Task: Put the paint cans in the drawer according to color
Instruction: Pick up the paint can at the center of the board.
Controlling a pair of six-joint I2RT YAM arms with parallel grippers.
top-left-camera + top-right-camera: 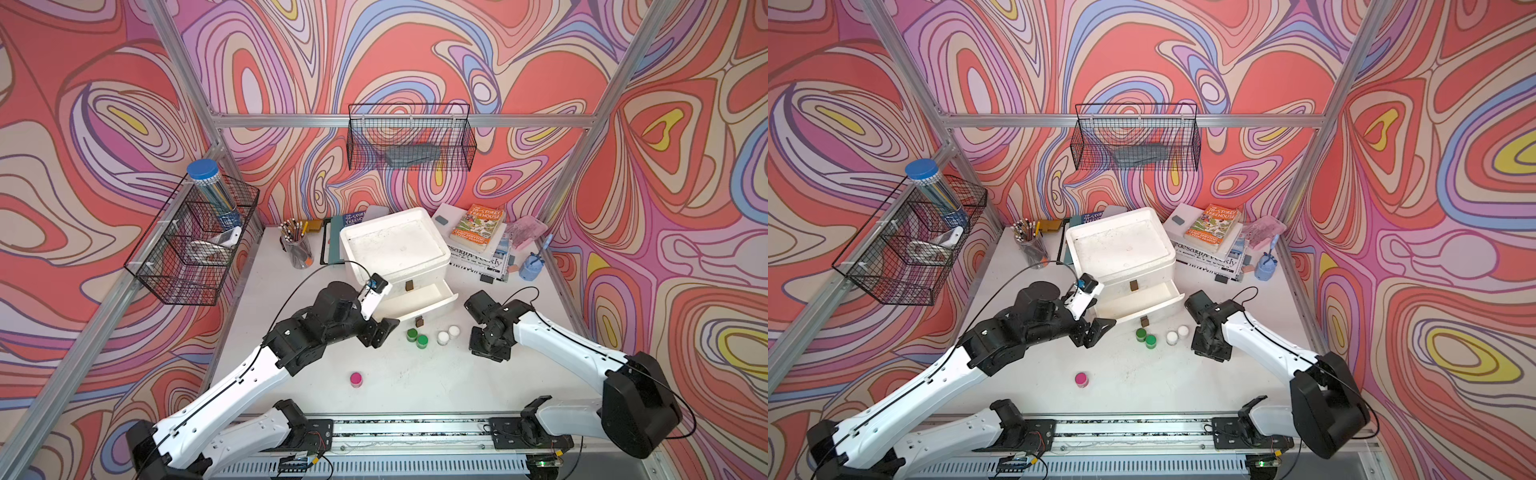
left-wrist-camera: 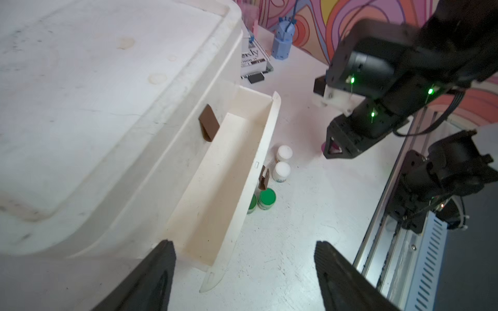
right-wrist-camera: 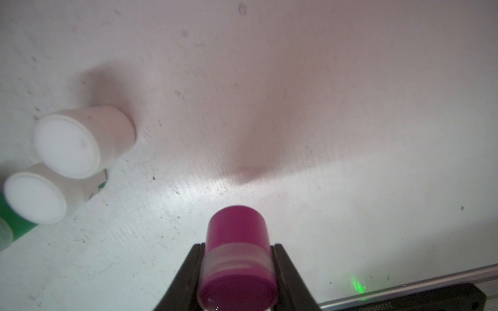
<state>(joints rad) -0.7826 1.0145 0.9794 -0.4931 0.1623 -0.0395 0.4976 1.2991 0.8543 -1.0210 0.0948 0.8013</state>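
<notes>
The white drawer unit has its lower drawer pulled out and nothing shows inside it. In front of it stand two green paint cans and two white ones. One magenta paint can stands alone nearer the front rail. My right gripper points down to the right of the white cans, shut on another magenta paint can. My left gripper is open with nothing in it, at the drawer's left end, left of the green cans.
A pencil cup and a dark book stand at the back left. Books and newspapers lie at the back right with a blue holder. Wire baskets hang on the left and back walls. A rail runs along the front.
</notes>
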